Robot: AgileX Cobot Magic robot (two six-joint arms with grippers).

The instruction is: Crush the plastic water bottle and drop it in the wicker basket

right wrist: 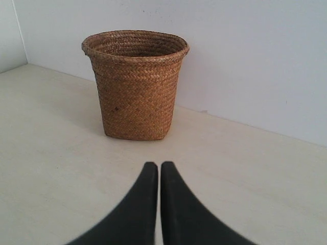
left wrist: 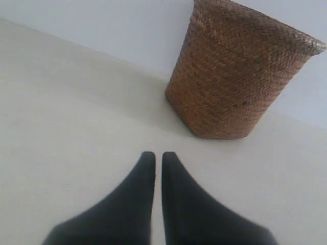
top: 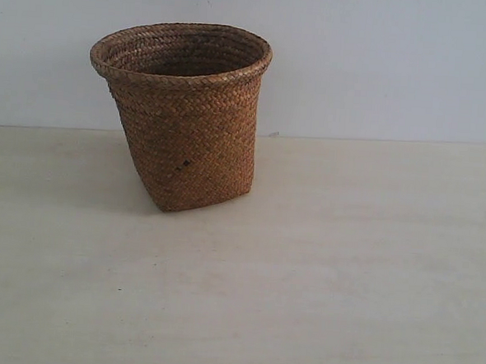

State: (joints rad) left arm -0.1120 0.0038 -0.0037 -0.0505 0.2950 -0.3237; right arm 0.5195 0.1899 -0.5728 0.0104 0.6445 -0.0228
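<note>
Black tapered fingers [left wrist: 135, 199] of the left gripper [left wrist: 158, 155] fill the near edge of the left wrist view. They are drawn together with only a thin slit between them, and nothing is held there. The right gripper [right wrist: 159, 166] is the same in its own view: two black fingers [right wrist: 179, 204] pressed almost tip to tip, clamping nothing. Both grippers hang over bare tabletop, and each is clearly apart from the basket it points towards.

The brown woven wicker basket [top: 188, 137] stands upright on its squarish base on the pale, wood-grained table [top: 344, 279]. It sits left of the middle of the scene and towards the far side, close to the plain white wall [top: 382, 67] behind it. It tapers from a round rolled rim down to the narrower base, and one corner of the base is turned towards the near side. A small dark spot marks its woven wall low on the near face.

From the left wrist camera the basket [left wrist: 230, 76] lies beyond the fingertips and off to one side — from the right wrist camera the basket [right wrist: 135, 92] stands almost straight ahead of them. Only the upper inside wall shows below the rim; the basket's floor is hidden in all three views, so I cannot tell what lies in it.
</note>
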